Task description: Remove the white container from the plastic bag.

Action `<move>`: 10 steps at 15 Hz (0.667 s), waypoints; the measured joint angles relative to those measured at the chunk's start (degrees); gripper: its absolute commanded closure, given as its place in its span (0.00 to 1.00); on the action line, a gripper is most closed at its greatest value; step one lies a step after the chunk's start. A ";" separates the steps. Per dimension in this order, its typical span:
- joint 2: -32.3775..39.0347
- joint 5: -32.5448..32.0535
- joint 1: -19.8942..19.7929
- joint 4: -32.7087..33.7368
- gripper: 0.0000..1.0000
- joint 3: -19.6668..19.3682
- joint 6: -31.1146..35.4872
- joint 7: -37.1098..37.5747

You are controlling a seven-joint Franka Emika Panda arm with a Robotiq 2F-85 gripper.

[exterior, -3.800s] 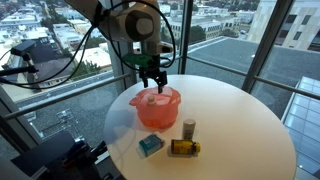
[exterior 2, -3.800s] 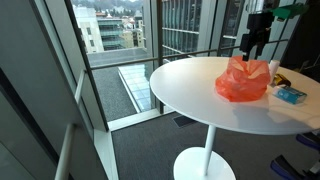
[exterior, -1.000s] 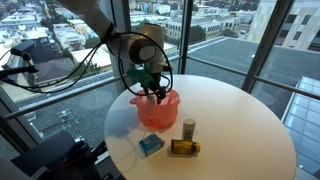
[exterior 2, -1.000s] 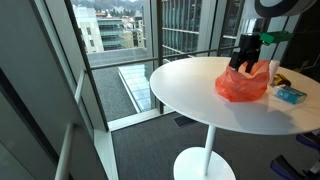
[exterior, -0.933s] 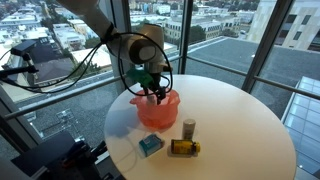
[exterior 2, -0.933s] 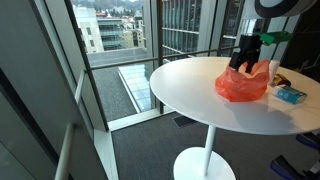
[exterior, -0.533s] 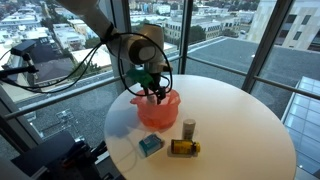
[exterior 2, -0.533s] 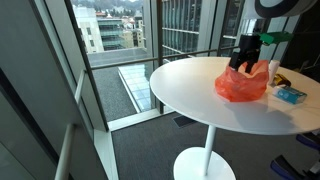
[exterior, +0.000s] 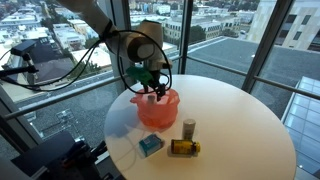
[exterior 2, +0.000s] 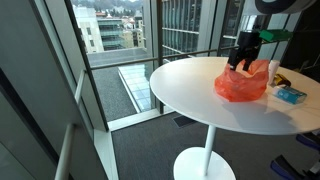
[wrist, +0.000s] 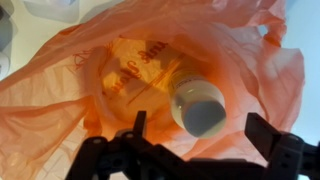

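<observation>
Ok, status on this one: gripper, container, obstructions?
Gripper open, at the mouth of the orange plastic bag. White container inside, not gripped. Bag folds close around it.
</observation>
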 measured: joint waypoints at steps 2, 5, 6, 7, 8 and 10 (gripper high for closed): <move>0.12 0.01 0.01 -0.18 0.00 0.15 0.00 0.00; 0.54 0.01 0.01 -0.70 0.00 0.22 0.00 0.00; 0.77 0.01 0.01 -0.79 0.00 0.22 0.00 0.00; 1.02 0.01 0.01 -0.92 0.00 0.22 0.00 0.00; 1.24 0.01 0.00 -1.07 0.00 0.22 0.00 0.00; 1.70 0.01 -0.02 -1.33 0.10 0.21 0.00 0.00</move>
